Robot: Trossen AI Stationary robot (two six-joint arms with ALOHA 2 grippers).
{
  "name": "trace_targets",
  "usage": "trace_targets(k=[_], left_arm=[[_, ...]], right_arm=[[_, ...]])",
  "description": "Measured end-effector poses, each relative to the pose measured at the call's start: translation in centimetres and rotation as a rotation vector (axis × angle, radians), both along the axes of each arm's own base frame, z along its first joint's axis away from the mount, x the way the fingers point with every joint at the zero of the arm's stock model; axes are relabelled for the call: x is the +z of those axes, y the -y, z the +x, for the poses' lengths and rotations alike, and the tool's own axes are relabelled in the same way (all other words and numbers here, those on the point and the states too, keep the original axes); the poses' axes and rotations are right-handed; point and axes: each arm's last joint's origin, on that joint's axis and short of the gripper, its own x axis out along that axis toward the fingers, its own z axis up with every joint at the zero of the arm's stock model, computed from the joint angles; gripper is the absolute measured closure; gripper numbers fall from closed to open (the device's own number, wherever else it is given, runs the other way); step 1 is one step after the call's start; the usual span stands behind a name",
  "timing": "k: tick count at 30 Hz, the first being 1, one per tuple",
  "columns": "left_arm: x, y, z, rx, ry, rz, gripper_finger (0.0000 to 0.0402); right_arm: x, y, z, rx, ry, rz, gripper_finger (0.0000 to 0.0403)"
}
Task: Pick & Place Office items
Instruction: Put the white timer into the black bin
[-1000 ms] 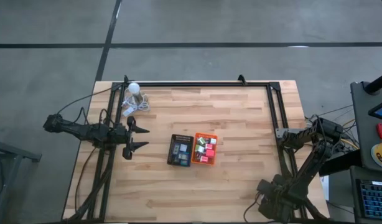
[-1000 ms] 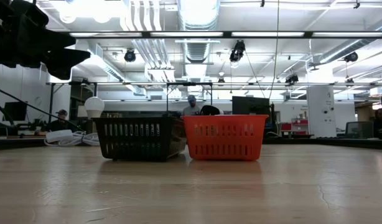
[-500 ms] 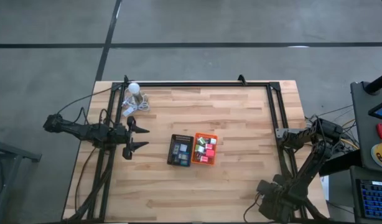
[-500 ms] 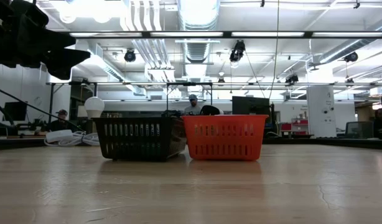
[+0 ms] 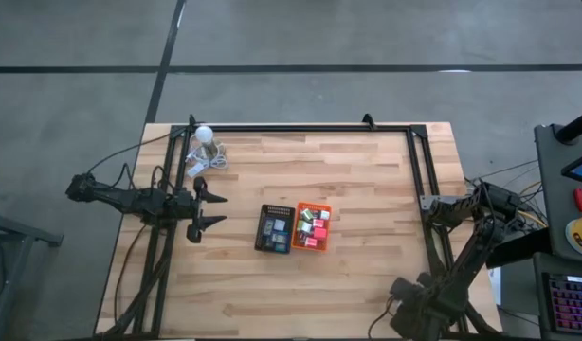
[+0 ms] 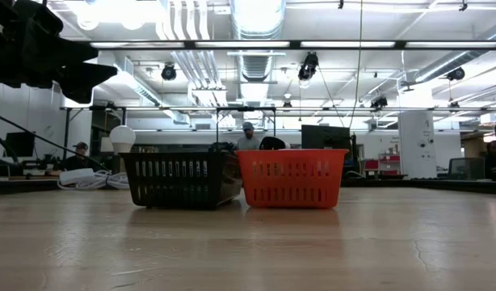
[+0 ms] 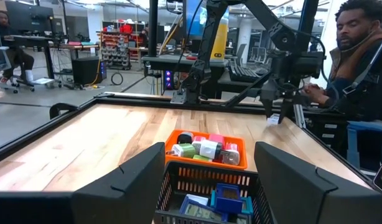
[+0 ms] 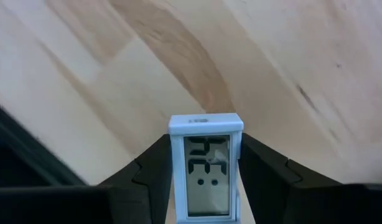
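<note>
A black tray [image 5: 275, 228] and an orange tray [image 5: 311, 226] stand side by side mid-table, both holding small office items [image 7: 206, 149] in pink, green, white and blue. My left gripper [image 5: 223, 210] hovers open to the left of the black tray, its fingers pointing at the trays. My right gripper [image 5: 407, 304] is at the table's right edge, shut on a small white-framed LCD clock [image 8: 206, 165]. The left wrist view shows that clock [image 7: 274, 118] under the far gripper. My right gripper pinches the LCD clock between its two fingers, one on each long side [image 8: 176, 168] of the white frame. The fingers [image 8: 259, 171] point down at the wood, and the display faces the wrist camera. The clock is upright in the hold and is still down at table level.
A white bulb [image 5: 204, 134] with coiled grey cable [image 5: 196, 163] lies at the far left corner. A black metal frame [image 5: 300, 127] runs along the far and side edges. Bare wood lies around the trays. A person [image 7: 359, 56] sits beyond the right edge.
</note>
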Motion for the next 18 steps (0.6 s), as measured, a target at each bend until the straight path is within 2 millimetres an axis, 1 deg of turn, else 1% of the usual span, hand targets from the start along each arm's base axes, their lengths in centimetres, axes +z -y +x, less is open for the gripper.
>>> trace_targets(k=[8,12,18], left_arm=[[0.0,0.0,0.0,0.001,0.001,0.000,0.0149],[0.0,0.0,0.0,0.000,0.000,0.000,0.0149],[0.0,0.0,0.0,0.000,0.000,0.000,0.0149]], right_arm=[[1.5,-0.5,1.2,-0.027,0.054,0.015,0.0250],[2.7,-0.5,2.2,0.001,0.176,-0.048,0.0250],[5.4,0.0,4.3,0.072,0.388,-0.226,0.0248]])
